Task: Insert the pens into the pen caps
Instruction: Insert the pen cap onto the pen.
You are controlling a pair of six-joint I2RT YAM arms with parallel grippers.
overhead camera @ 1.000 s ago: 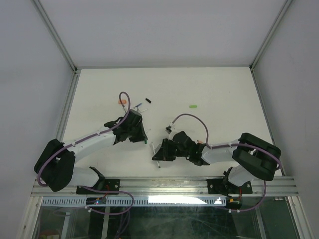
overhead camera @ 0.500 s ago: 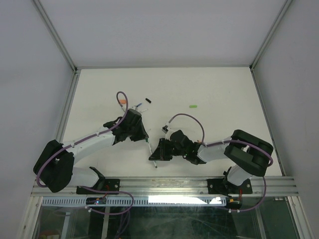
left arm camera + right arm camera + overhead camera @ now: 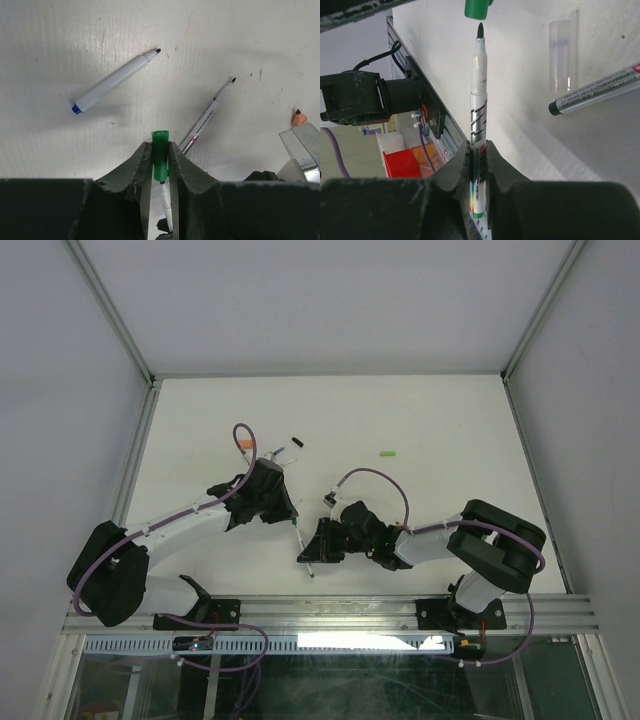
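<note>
My left gripper [image 3: 160, 148] is shut on a dark green pen cap [image 3: 160, 155], its open end facing back toward the wrist. My right gripper [image 3: 478, 148] is shut on a white pen [image 3: 478, 100] with a green end band. The pen's dark tip sits just short of the cap's [image 3: 478, 8] mouth, in line with it. From above, the two grippers [image 3: 287, 512] [image 3: 315, 546] meet near the table's front centre, with the pen [image 3: 306, 558] between them. A light green cap [image 3: 388, 453], a black cap [image 3: 297, 441] and an orange cap [image 3: 243, 446] lie farther back.
A white pen with a blue end [image 3: 115, 82] and a slim pen [image 3: 210, 112] lie on the table ahead of the left gripper. A clear tube [image 3: 561, 55] and a grey pen [image 3: 595, 95] lie right of the held pen. The front rail [image 3: 330, 615] runs close in front.
The right arm has shifted left, bringing the pen's tip up to the green cap. The left arm has barely moved.
</note>
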